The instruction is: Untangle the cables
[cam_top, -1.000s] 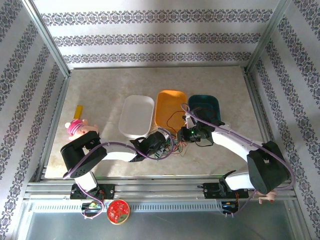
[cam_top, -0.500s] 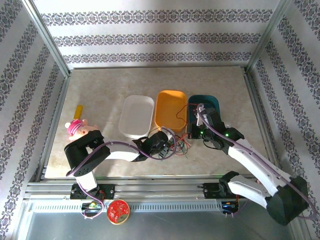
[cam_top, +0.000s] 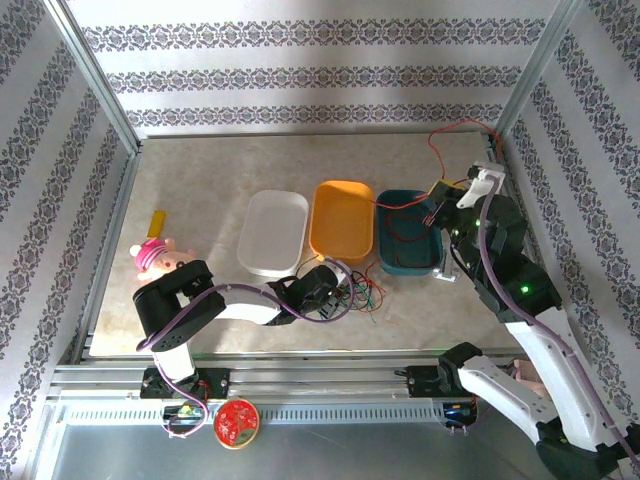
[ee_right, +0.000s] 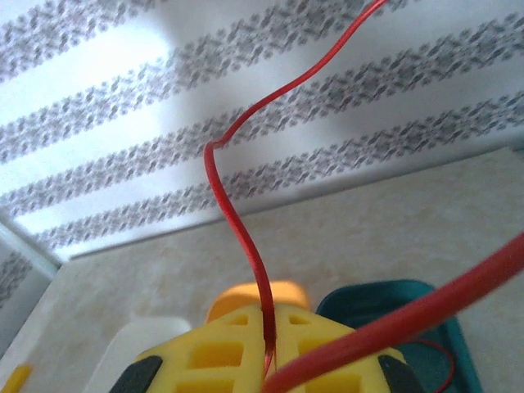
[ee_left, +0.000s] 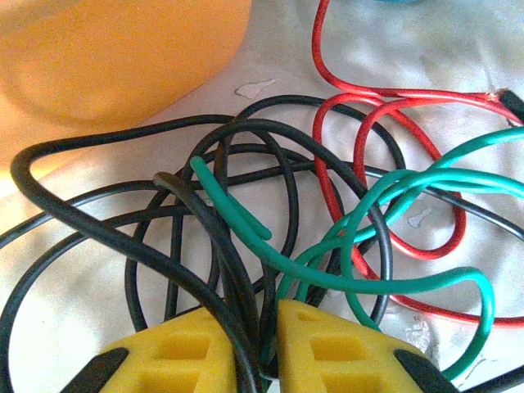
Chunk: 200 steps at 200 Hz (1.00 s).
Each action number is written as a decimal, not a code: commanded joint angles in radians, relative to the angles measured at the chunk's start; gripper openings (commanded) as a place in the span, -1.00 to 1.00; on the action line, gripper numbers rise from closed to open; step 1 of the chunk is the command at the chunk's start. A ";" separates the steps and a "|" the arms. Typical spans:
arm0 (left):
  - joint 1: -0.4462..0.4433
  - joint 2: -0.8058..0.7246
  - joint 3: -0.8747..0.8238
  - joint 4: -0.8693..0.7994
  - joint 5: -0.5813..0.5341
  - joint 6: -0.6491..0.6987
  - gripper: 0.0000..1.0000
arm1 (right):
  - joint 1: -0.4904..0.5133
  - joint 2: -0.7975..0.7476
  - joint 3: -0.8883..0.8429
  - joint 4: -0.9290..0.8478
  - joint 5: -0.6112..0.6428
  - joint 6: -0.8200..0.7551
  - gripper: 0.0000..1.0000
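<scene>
Marbled beige table point(cam_top: 200, 180) carried the job, and the cables point(cam_top: 352, 293) lay in a loose knot on it just in front of the orange tray point(cam_top: 342, 220). The left gripper point(ee_left: 260, 360) was low over that knot, its yellow fingers nearly closed on several black cables point(ee_left: 123, 246), with a green cable point(ee_left: 393, 282) looping just beyond. The right gripper point(ee_right: 268, 360) was raised over the far right of the table, clamped on a red cable point(ee_right: 409, 309). That cable arced up toward the corner, and one strand trailed down into the teal tray point(cam_top: 408, 258).

A red loop also sat inside the knot; whether it was the same wire could not be told. If it was, more lift would likely cinch the loops around the black strands or drag the whole bundle out from under the left fingers. The thin wire could also slide through the right fingers, or its high arc could snag on the frame post point(cam_top: 497, 135).

A white tray point(cam_top: 272, 233) stood beside the orange one and a pink toy point(cam_top: 155, 255) sat near the left edge. Grey damask-striped wallpaper point(cam_top: 300, 75) lined the enclosure.
</scene>
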 commanded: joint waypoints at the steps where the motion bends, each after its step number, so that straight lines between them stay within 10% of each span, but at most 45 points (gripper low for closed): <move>1: -0.009 0.034 -0.055 -0.154 -0.016 -0.007 -0.65 | -0.076 0.086 0.028 -0.004 -0.004 -0.018 -1.00; 52: -0.009 -0.028 -0.073 -0.147 -0.039 0.002 -0.65 | -0.183 0.330 -0.017 -0.007 -0.041 -0.046 -1.00; 103: -0.009 -0.036 -0.079 -0.140 -0.042 0.004 -0.65 | -0.176 0.531 -0.138 -0.047 -0.334 0.002 -1.00; 200: -0.009 -0.040 -0.057 -0.139 -0.040 0.032 -0.64 | -0.251 0.765 -0.072 -0.138 -0.362 0.033 -0.99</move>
